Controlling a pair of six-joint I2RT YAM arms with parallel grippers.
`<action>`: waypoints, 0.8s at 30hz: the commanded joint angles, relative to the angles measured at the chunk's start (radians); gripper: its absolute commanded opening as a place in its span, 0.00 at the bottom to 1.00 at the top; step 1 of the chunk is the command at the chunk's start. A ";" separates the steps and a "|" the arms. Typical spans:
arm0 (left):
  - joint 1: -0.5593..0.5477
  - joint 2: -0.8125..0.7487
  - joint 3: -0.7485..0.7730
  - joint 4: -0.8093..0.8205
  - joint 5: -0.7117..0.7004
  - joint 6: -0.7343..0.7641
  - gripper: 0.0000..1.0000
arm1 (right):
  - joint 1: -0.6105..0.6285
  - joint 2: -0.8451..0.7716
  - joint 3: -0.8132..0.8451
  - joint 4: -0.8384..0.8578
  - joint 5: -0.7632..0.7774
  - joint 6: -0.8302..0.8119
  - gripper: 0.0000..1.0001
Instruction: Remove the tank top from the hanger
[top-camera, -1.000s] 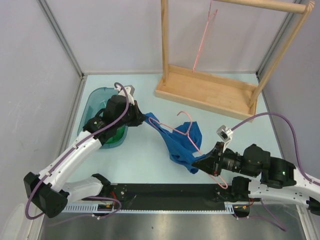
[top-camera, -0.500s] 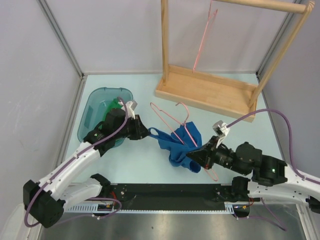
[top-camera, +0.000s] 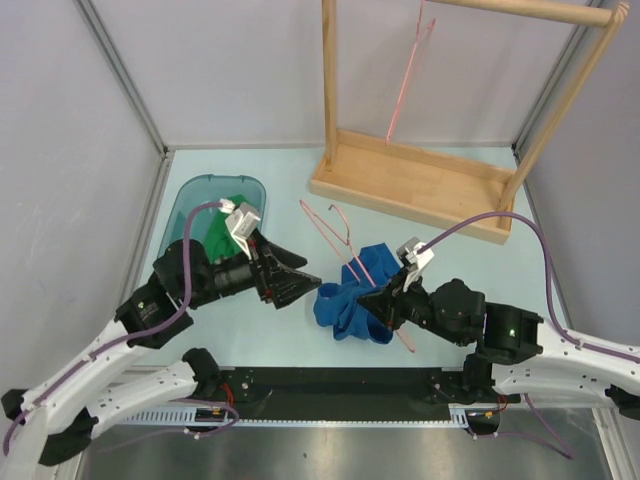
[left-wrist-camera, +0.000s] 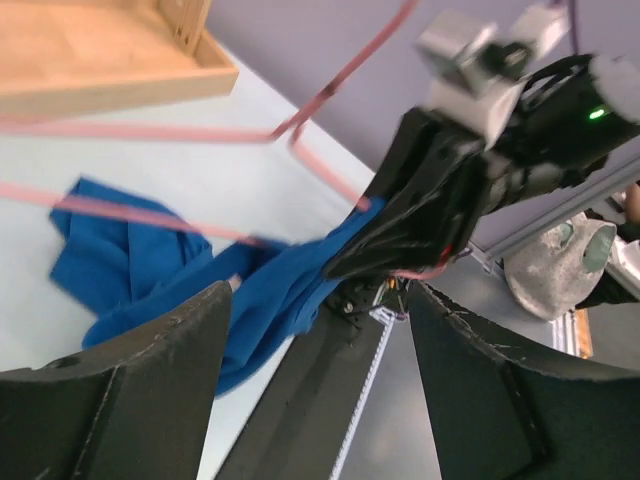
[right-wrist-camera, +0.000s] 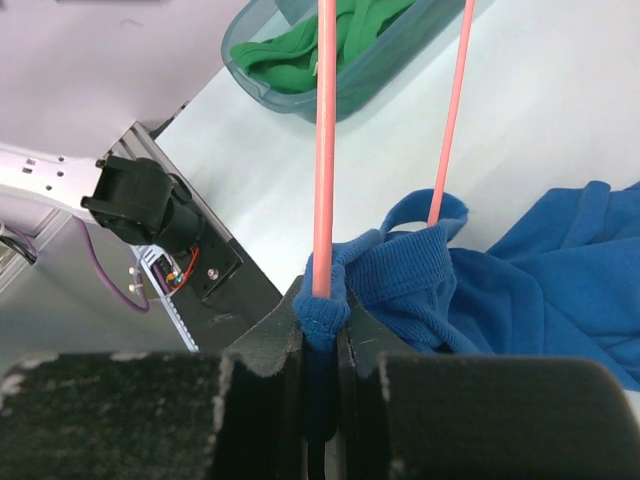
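Blue tank top (top-camera: 345, 306) held up over the worktop (top-camera: 290, 185)
It hangs between the two tools, with the pink hanger (right-wrist-camera: 325, 150) still in it. The right tool (top-camera: 368, 302) is pinched tight on the hanger wire and a bit of blue cloth. The left tool (top-camera: 306, 284) has its fingers wide apart and holds nothing.

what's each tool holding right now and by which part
The right tool pinches the hanger on its wire, with a fold of the tank top hem caught in the same grip. The left tool is open, holding nothing.
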 joint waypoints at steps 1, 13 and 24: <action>-0.115 0.117 0.145 0.030 -0.175 0.145 0.75 | 0.004 0.006 0.020 0.074 0.004 0.023 0.00; -0.224 0.300 0.266 0.061 -0.303 0.282 0.75 | 0.004 -0.026 0.027 0.029 -0.063 0.095 0.00; -0.239 0.421 0.308 0.064 -0.420 0.386 0.40 | 0.006 -0.038 0.004 0.074 -0.151 0.132 0.00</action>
